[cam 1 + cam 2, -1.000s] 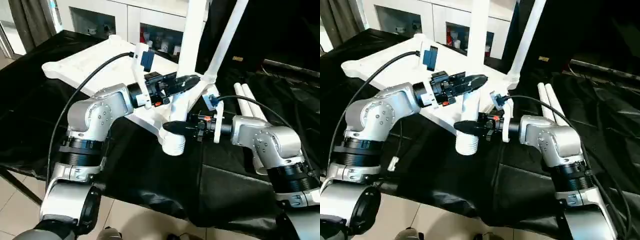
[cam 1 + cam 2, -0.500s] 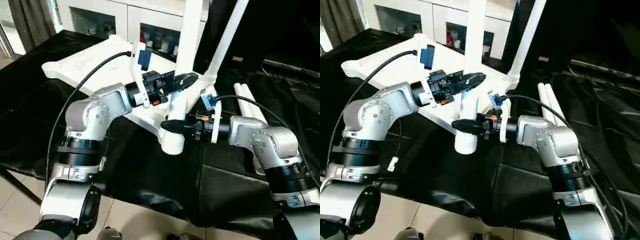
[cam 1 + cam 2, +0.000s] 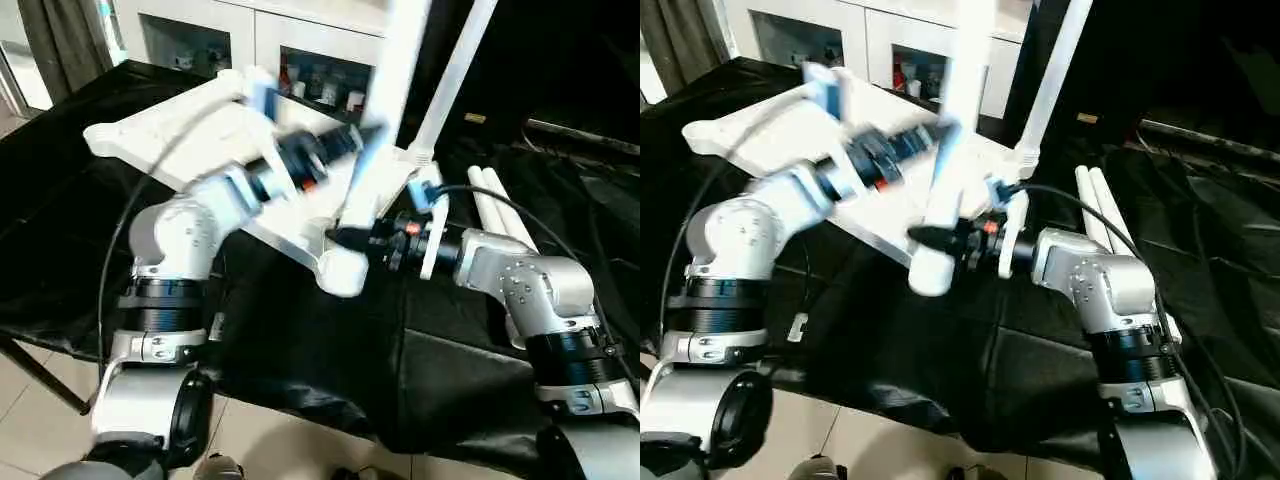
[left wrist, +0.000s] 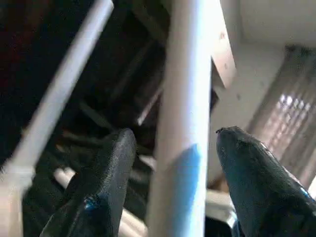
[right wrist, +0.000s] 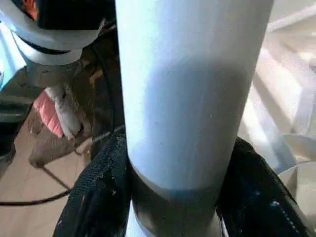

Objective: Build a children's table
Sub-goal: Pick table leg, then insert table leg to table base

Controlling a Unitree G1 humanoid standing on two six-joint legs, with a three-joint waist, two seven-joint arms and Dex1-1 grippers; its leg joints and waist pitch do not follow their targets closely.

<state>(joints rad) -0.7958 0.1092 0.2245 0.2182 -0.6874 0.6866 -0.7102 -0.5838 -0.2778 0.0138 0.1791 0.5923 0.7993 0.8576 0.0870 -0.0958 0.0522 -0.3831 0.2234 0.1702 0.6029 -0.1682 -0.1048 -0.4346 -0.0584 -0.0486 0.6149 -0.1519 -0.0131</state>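
Note:
The children's table top (image 3: 150, 130) lies white and underside up on the black cloth. One leg (image 3: 385, 110) is held in the air, leaning a little, above the near corner socket (image 3: 345, 272). My right gripper (image 3: 345, 238) is shut on this leg just above its lower end, both fingers (image 5: 98, 197) pressed against the tube (image 5: 187, 98). My left gripper (image 3: 362, 145), blurred by motion, stands open higher up the same leg (image 4: 182, 123), its fingers (image 4: 106, 182) flanking the tube with gaps. A second leg (image 3: 455, 70) stands in the socket behind.
Two loose white legs (image 3: 495, 205) lie side by side on the cloth to the right. A white cabinet (image 3: 250, 40) with glass doors stands behind the table. The black cloth (image 3: 300, 340) hangs over the front edge above the tiled floor.
My left gripper has opened off the leg and the left arm is moving, blurred. The leg's top has leaned slightly right. My right gripper keeps its hold at the base.

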